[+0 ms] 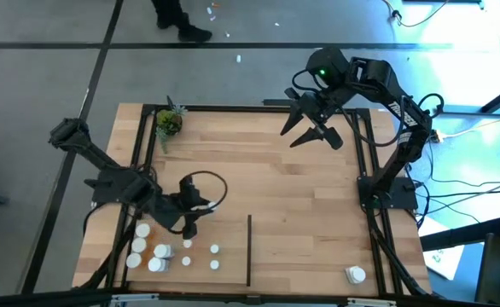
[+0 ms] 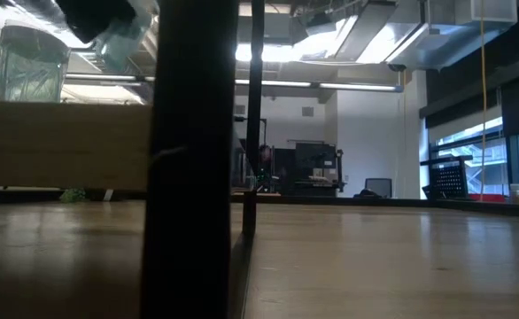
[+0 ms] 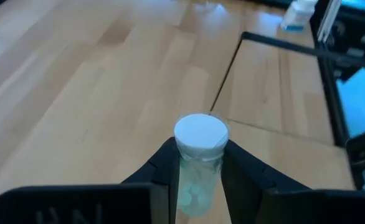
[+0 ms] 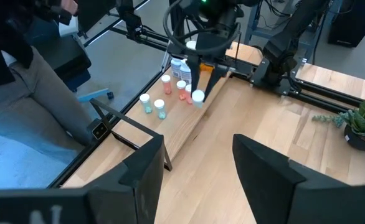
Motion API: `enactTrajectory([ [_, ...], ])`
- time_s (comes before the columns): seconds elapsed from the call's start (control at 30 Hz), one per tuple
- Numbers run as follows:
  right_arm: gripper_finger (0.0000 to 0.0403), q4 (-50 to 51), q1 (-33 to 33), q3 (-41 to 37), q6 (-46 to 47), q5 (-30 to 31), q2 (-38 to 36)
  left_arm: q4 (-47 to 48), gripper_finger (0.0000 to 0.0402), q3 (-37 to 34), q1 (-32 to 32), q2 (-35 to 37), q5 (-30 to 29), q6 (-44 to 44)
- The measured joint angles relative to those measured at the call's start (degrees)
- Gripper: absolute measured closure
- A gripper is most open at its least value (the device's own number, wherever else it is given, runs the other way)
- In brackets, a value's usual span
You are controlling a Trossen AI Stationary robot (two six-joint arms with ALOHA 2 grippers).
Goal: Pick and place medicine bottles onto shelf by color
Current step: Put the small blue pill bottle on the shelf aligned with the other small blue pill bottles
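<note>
My left gripper (image 1: 188,225) is shut on a clear medicine bottle with a white cap (image 3: 198,155), over the near left part of the light-wood shelf (image 1: 301,213). It also shows in the right wrist view (image 4: 198,78). Several white-capped bottles (image 1: 143,247) and an orange one (image 1: 160,251) stand upright on the board to its near left, left of the thin black divider strip (image 1: 249,251). One white bottle (image 1: 355,275) stands at the near right. My right gripper (image 1: 314,132) is open and empty over the far right part. My left gripper pinches the bottle's clear body (image 3: 195,186) just below the white cap (image 3: 200,132), between its two fingers (image 3: 164,168). The fingers slant down from the table's left side. The bottle stands roughly upright, cap up. Its lower part shows between the fingers.
A small green potted plant (image 1: 169,124) stands at the far left corner. Black rails (image 1: 369,222) edge the board. A person stands beyond the far edge (image 1: 177,21), and another at the near edge shows in the right wrist view (image 4: 20,74). The board's middle is bare wood.
</note>
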State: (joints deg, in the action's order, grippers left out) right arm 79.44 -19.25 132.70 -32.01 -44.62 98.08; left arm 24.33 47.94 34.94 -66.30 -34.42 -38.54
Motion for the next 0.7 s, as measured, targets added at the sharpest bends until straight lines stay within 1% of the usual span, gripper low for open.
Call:
enactTrajectory([
  [0.17,0.021,-0.05,-0.01,0.0,0.0,0.0,0.0,-0.49,0.0322,-1.4,-4.2,0.0,5.86,8.99],
  [0.27,0.021,-1.12,0.0,0.0,-0.02,0.0,0.0,-2.36,0.0322,-3.94,-7.85,1.06,10.96,12.1],
  [0.4,0.021,-3.26,-0.02,0.0,-0.02,0.0,0.0,-7.42,0.0322,-8.42,-13.83,3.97,19.02,16.86],
  [0.47,0.021,-4.35,-0.02,0.0,-0.02,0.0,0.0,-10.9,0.0322,-10.92,-16.96,5.63,23.54,19.28],
  [0.6,0.021,-4.98,-0.02,0.0,-0.02,0.0,0.0,-21.06,0.0322,-16.82,-21.98,8.22,34.25,21.38],
  [0.7,0.021,-4.96,-0.02,0.0,0.0,0.0,0.0,-27.85,0.0322,-20.57,-24.09,8.7,39.38,22.99],
])
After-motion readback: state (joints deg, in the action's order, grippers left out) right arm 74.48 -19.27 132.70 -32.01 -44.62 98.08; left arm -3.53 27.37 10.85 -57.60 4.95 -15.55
